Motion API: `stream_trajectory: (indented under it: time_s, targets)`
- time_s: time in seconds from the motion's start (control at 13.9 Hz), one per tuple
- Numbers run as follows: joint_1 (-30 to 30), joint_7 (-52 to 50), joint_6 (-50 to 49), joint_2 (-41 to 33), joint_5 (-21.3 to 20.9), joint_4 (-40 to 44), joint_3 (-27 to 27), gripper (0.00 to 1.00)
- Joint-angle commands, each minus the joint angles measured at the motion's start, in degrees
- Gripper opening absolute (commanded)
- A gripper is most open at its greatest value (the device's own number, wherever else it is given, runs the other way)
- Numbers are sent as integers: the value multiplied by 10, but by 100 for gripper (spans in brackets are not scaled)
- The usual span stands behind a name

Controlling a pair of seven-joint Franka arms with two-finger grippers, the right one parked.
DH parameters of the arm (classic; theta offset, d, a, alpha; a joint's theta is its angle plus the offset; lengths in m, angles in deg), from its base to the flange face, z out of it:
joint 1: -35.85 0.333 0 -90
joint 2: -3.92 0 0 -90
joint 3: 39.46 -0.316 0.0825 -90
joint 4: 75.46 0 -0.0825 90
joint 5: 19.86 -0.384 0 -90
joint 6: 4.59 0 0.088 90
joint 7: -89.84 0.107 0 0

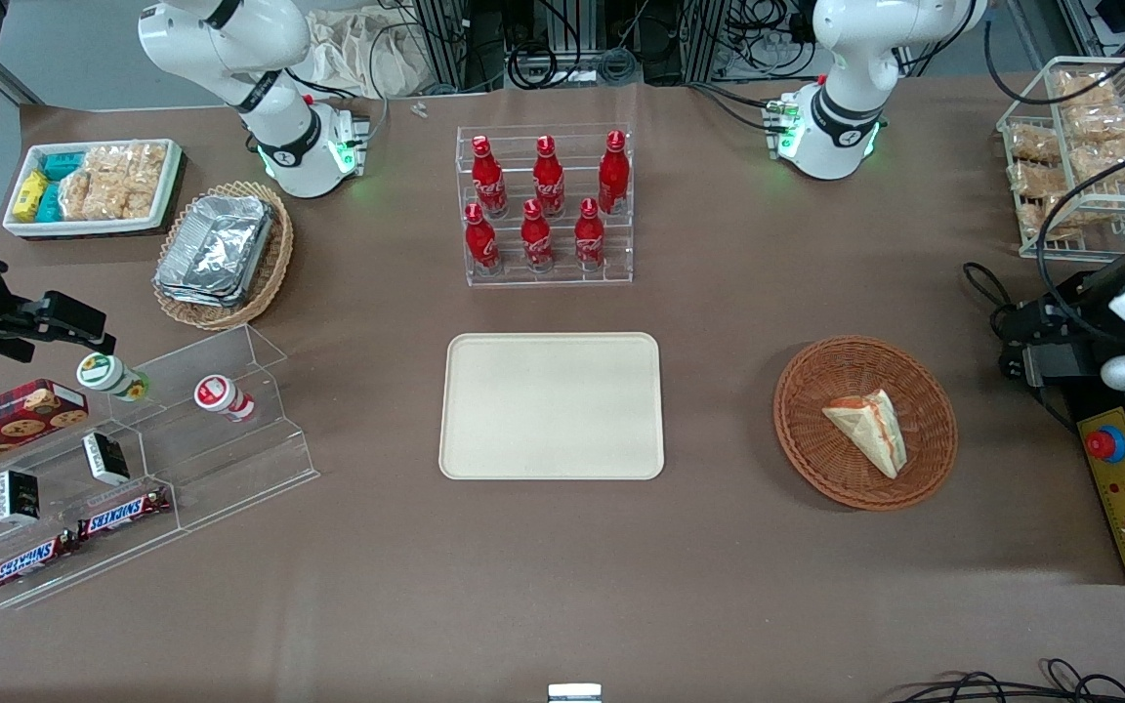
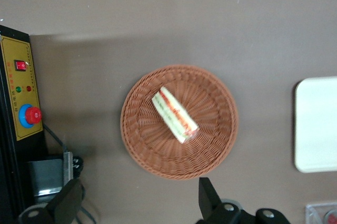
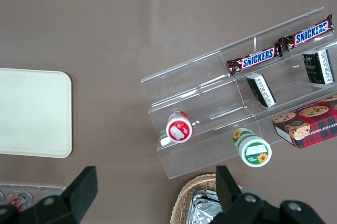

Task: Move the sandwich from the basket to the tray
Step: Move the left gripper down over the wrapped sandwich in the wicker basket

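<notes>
The sandwich [image 1: 870, 428] [image 2: 175, 114], a pale wedge with orange-red and green filling, lies in the round reddish-brown wicker basket [image 1: 807, 376] [image 2: 132, 141]. The cream tray [image 1: 553, 405] [image 2: 316, 129] lies flat in the middle of the table, toward the parked arm's end from the basket, with nothing on it. My gripper [image 1: 1010, 347] [image 2: 138, 200] hangs above the table beside the basket, toward the working arm's end. Its fingers [image 2: 208, 197] stand wide apart and hold nothing. It is clear of the basket's rim.
A black and yellow control box [image 1: 1124, 488] [image 2: 23, 103] with a red button sits near my gripper. A clear rack of red bottles [image 1: 548, 205] stands farther from the front camera than the tray. A wire rack of snack packets [image 1: 1080, 146] stands at the working arm's end.
</notes>
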Motion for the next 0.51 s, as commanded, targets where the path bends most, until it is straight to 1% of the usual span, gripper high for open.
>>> stream_trajectory:
  time_s: [0.0, 0.14, 0.22, 0.29, 0.43]
  targets:
    - [-2, -47, -27, 43, -1, 60, 7, 100]
    - [-4, -61, -28, 51, 0, 60, 9, 100]
    - [-4, -86, -27, 57, 1, 60, 14, 100]
    - [-4, -129, -27, 65, 2, 57, 20, 100]
    - [-5, -252, -24, 81, 13, 29, 23, 100]
